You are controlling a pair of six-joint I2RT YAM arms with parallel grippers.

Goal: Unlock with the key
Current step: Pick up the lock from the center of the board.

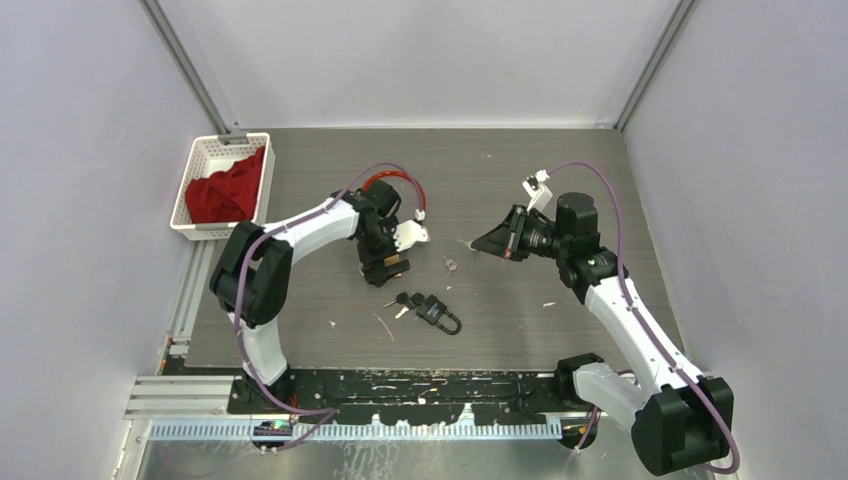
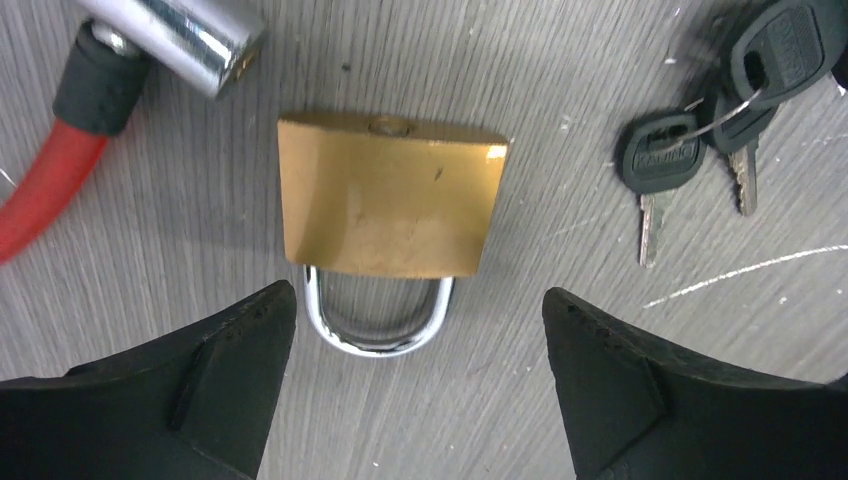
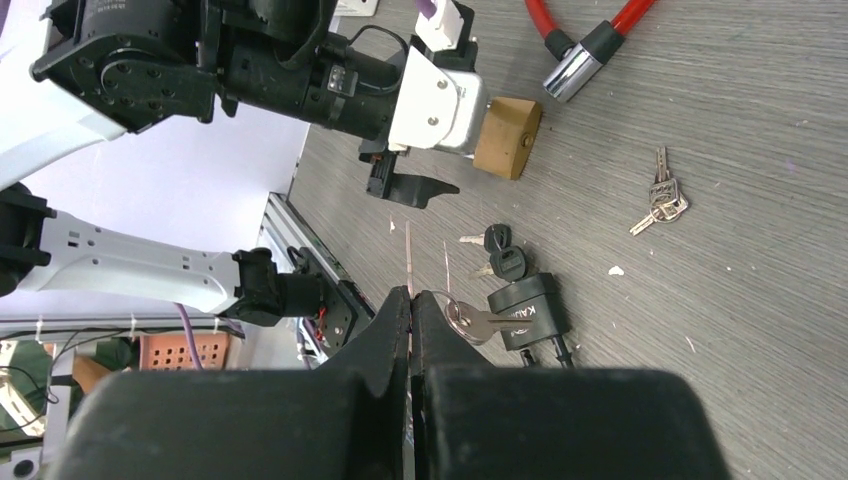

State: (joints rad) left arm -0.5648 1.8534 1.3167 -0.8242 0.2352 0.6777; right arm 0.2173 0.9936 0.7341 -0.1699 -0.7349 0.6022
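Near the bench (image 1: 600, 170) middle: left gripper (image 2: 418, 292) released, jaws wide; right gripper (image 3: 410, 300) clenched on a silver key, well apart; brass padlock (image 2: 390, 195) flat below the left jaws, untouched. Step, likely: grasping the lock. Next: close squarely on its body, then bring it to the held key.

Grey wood-grain counter (image 1: 560, 160) under me, scuffed with pale scratches and flecks. Plain pale walls (image 1: 420, 50) close it in on three sides. Grey metal posts (image 1: 190, 65) rise at the two far corners. Black mounting plate (image 1: 420, 385) runs along my near edge. Light even, shadows soft.
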